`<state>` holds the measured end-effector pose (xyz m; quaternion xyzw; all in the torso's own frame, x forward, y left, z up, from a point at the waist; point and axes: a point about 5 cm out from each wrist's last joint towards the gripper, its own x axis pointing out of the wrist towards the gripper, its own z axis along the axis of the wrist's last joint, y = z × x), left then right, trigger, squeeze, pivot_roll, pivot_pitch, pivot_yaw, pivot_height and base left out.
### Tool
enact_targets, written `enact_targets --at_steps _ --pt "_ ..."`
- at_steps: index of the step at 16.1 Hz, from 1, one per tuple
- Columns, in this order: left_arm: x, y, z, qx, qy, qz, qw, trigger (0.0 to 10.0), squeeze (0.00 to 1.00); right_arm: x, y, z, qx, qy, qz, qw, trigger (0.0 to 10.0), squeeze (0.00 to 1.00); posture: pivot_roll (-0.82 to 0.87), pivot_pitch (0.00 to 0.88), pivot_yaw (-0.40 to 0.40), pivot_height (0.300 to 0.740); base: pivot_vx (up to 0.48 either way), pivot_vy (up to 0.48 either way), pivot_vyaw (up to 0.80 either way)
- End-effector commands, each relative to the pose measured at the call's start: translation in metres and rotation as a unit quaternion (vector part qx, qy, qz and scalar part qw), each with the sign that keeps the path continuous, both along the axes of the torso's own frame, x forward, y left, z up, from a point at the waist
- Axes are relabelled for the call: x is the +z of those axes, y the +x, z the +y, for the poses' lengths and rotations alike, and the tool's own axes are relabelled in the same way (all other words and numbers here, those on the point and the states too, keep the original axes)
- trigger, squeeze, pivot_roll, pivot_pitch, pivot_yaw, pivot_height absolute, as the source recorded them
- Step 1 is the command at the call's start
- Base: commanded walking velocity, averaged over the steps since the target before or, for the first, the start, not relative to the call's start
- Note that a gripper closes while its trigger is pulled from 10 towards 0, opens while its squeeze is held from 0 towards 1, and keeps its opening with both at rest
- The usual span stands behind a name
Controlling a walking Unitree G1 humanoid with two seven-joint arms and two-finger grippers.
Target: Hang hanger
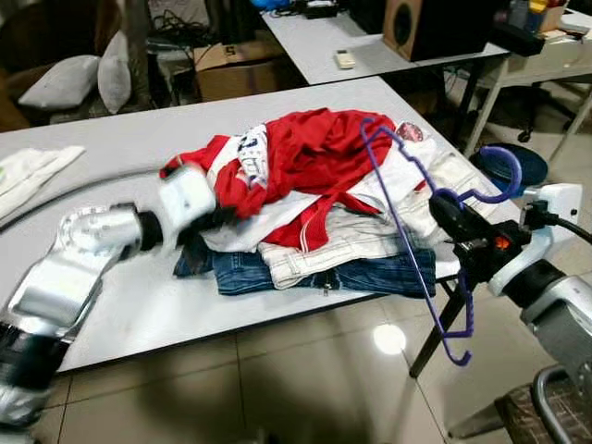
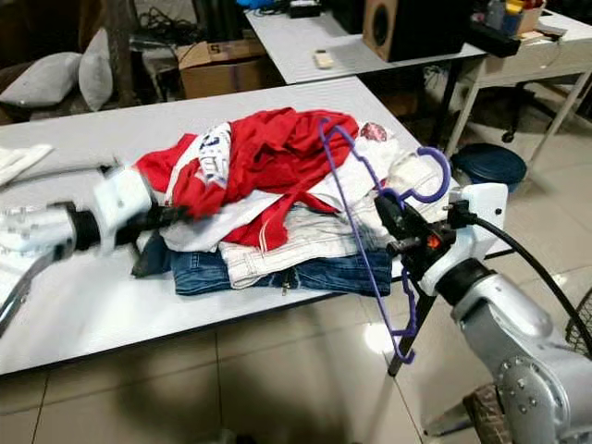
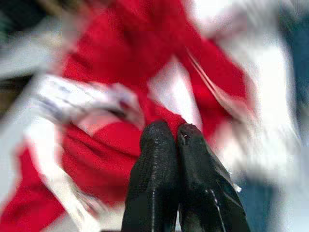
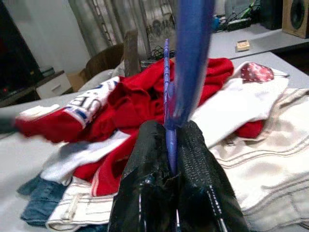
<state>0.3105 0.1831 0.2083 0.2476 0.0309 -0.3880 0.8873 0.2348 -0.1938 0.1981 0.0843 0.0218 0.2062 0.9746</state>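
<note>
Hanger [image 1: 407, 231]: thin purple plastic, a triangular frame with a curled hook, held upright and tilted off the front right corner of the surface [image 1: 139, 139], its upper end over the clothes and its lower end hanging below the edge above the tiled floor [image 1: 305, 379]. The right gripper [image 2: 396, 222] is clamped on it, the two black fingers pressed to either side of the frame; the right wrist view shows the purple bar squeezed in the seam between them, something the eye views leave too small to judge.

The clothes lie in a loose heap on the smooth grey-white surface: a crumpled red shirt [image 1: 305, 148] with white panels and printed letters on top, a cream ribbed garment [image 1: 333, 240] under it, and folded blue jeans [image 1: 333, 276] at the bottom.

The left gripper [image 3: 176, 140] sits at the heap's left side, blurred in the eye views. Its wrist view shows the two fingers pressed together with red cloth right at their tips; whether any fabric is pinched there I cannot tell.

Behind, a cardboard box [image 1: 236, 65] stands by a second table [image 1: 370, 46] that carries a wooden speaker [image 1: 416, 26].
</note>
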Motion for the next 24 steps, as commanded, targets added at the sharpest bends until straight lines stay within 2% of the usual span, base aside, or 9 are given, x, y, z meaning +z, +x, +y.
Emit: enact_targets --at_steps 1,7,9,11,15,18,21,22,24 --pt "0.032 0.017 0.005 0.080 -0.100 -0.058 0.990 0.0 0.00 0.001 0.000 0.005 -0.008 0.001 -0.009 1.000 10.0 0.00 -0.06 0.000 0.096 0.740 0.000 0.000 0.00" --pt "0.107 0.083 -0.039 0.157 -0.287 -0.129 0.936 0.0 0.00 0.000 0.016 0.000 -0.056 -0.004 -0.009 0.998 10.0 0.00 -0.07 0.000 0.076 0.740 0.000 0.000 0.00" --pt "0.187 0.081 -0.032 0.126 -0.473 -0.172 0.855 0.0 0.00 0.006 0.020 -0.008 -0.085 -0.009 -0.027 0.996 10.0 0.00 -0.08 0.000 0.089 0.740 0.000 0.000 0.00" --pt "0.181 0.085 -0.025 0.140 -0.442 -0.164 0.871 0.0 0.00 0.006 0.020 -0.008 -0.093 -0.012 -0.030 0.995 10.0 0.00 -0.08 0.000 0.093 0.740 0.000 0.000 0.00" --pt "0.013 0.070 -0.026 0.141 -0.131 0.000 0.981 0.0 0.00 0.000 0.020 0.001 -0.077 -0.009 -0.023 0.997 10.0 0.00 -0.07 0.000 0.095 0.740 0.000 0.000 0.00" --pt "-0.036 0.046 -0.020 0.118 -0.007 0.045 0.992 2.2 0.00 -0.004 0.019 0.007 -0.057 -0.019 -0.018 0.998 10.0 0.00 -0.06 0.000 0.081 0.740 0.000 0.000 0.00" --pt "-0.016 0.032 -0.038 0.032 -0.048 0.025 0.998 10.0 0.00 -0.007 0.019 0.008 -0.048 -0.021 -0.011 0.999 10.0 0.00 -0.05 0.000 0.069 0.740 0.000 0.000 0.00" --pt "-0.010 0.021 -0.045 -0.007 -0.079 0.047 0.996 10.0 1.00 -0.010 0.017 0.008 -0.049 -0.032 -0.006 0.998 10.0 0.00 -0.07 0.000 0.083 0.740 0.000 0.000 0.00" --pt "-0.001 0.014 -0.047 -0.030 -0.100 0.048 0.993 10.0 1.00 -0.013 0.015 0.005 -0.070 -0.051 -0.004 0.996 10.0 0.00 -0.08 0.000 0.093 0.740 0.000 0.000 0.00"
